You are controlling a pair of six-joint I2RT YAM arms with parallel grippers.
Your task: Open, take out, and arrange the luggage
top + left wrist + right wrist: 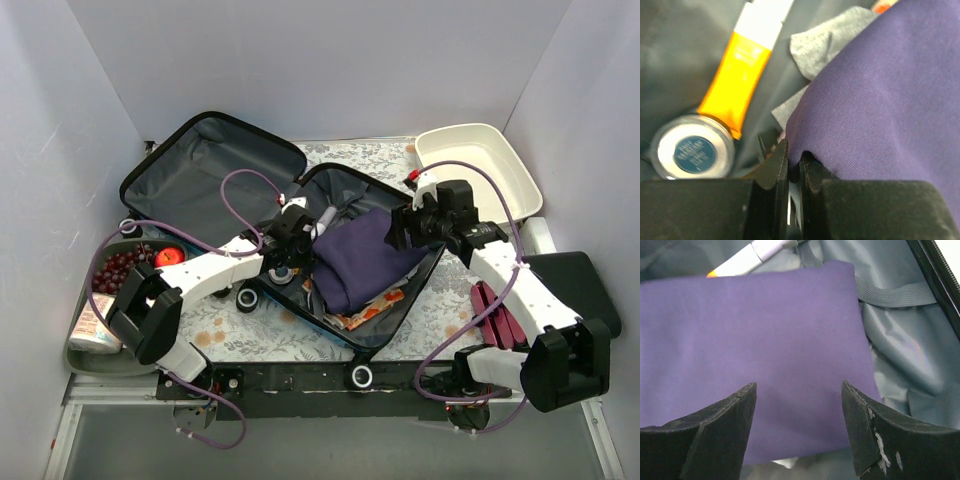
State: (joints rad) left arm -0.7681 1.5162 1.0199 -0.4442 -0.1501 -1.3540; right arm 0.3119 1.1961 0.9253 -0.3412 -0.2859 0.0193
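Note:
The luggage [215, 170] lies open mid-table, with its grey-lined lid flung back to the upper left. In its lower half rests a folded purple cloth [365, 260] on top of colourful printed items. My left gripper [795, 155] is shut on the left edge of the purple cloth [890, 100], whose fold is pinched between the tips. Beside it lie an orange tube [735, 80] and a round tin [694, 154]. My right gripper [799, 387] hangs open just over the right end of the purple cloth [765, 330], with nothing between its fingers.
A white tub [480, 160] stands at the back right. A grey tray [95, 355] at the left holds grapes [120, 265], a red fruit [168, 256] and a white packet [92, 330]. A flat black case [575, 280] and a maroon item [497, 315] lie at the right.

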